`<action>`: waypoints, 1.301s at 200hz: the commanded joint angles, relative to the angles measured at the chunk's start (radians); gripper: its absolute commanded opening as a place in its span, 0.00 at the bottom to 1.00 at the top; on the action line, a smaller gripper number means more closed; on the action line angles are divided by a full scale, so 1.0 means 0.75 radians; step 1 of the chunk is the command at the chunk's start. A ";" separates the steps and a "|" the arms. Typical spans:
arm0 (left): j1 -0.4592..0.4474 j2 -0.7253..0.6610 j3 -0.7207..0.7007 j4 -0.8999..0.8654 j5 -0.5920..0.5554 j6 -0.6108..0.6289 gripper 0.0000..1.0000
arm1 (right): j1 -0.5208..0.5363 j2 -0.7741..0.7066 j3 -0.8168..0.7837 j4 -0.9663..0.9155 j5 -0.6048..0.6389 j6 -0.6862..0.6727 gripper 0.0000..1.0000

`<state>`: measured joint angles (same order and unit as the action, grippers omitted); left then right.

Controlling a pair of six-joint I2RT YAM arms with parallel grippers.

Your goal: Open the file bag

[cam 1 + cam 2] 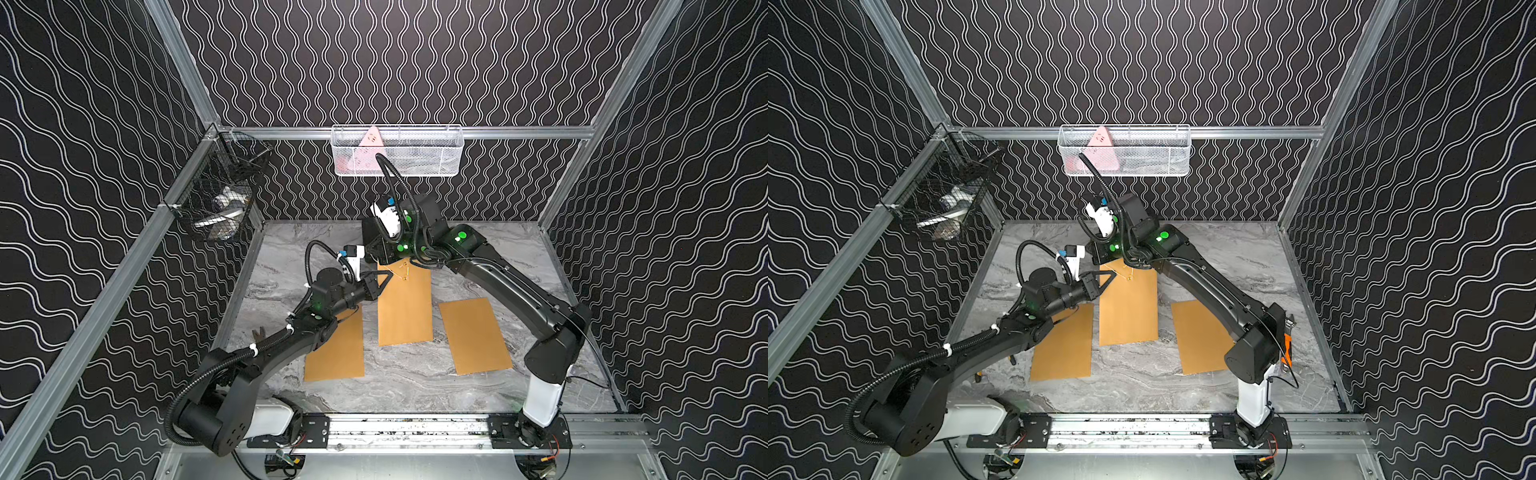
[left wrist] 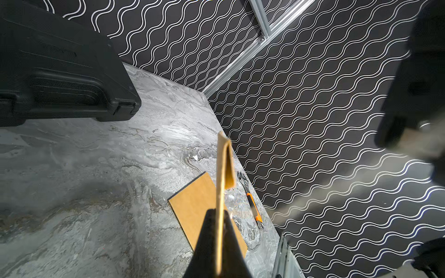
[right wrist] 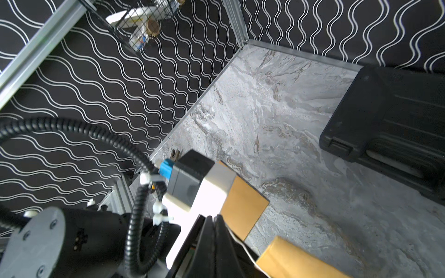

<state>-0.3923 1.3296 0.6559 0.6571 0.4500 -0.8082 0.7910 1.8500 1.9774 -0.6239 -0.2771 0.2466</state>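
File bag (image 2: 219, 178) edge, pinched in left hand (image 2: 218, 214), clearest in wrist view; right hand (image 3: 214, 218) pressed together.

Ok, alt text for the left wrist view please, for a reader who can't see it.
The left gripper is shut on a brown file bag, seen edge-on with its flap folded over at the far end. Beyond it on the marble table lie a second file bag, an orange-handled wrench by the wall, and a black case.
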 commanded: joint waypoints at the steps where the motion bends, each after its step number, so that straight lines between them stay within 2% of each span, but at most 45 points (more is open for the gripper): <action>1: 0.000 -0.026 0.026 0.009 -0.029 0.034 0.00 | 0.003 -0.057 -0.073 0.065 0.020 0.008 0.00; 133: 0.076 0.034 0.143 -0.044 -0.017 0.065 0.00 | 0.000 -0.332 -0.573 0.223 0.106 0.101 0.00; 260: 0.141 0.045 0.191 -0.040 -0.017 0.059 0.00 | 0.001 -0.450 -0.838 0.287 0.111 0.180 0.00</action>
<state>-0.2924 1.3643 0.7872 0.6037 0.4339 -0.7822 0.7906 1.5341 1.3781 -0.4484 -0.2039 0.3584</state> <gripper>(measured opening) 0.043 0.048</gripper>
